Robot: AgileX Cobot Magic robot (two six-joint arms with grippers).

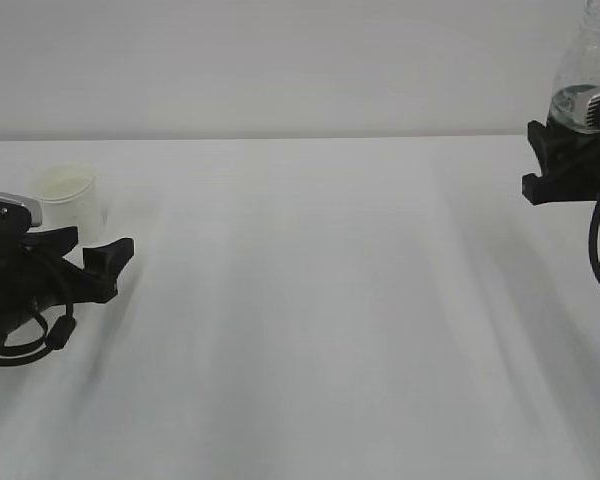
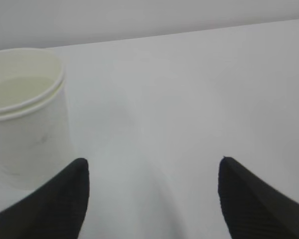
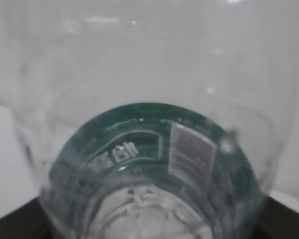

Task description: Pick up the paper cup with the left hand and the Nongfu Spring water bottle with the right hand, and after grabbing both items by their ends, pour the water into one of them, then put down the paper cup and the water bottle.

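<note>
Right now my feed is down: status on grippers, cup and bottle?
Left gripper open, beside paper cup on table. Right gripper shut on bottle, raised. Nothing in the way.

Setting reads as a robot test bench or lab. Plain white table (image 1: pixel 320 300) meets a bare pale wall (image 1: pixel 280 60); no household or shop goods in sight. Two black robot arms with exposed cables work at the table edges.

- The paper cup (image 2: pixel 25 114) stands on the table (image 1: pixel 320 300), just beyond and outside the left hand's (image 2: pixel 152 199) left fingertip (image 2: pixel 72 191).
- The Nongfu Spring water bottle (image 3: pixel 149 149) sits between the right hand's (image 1: pixel 570 160) fingers.
</note>
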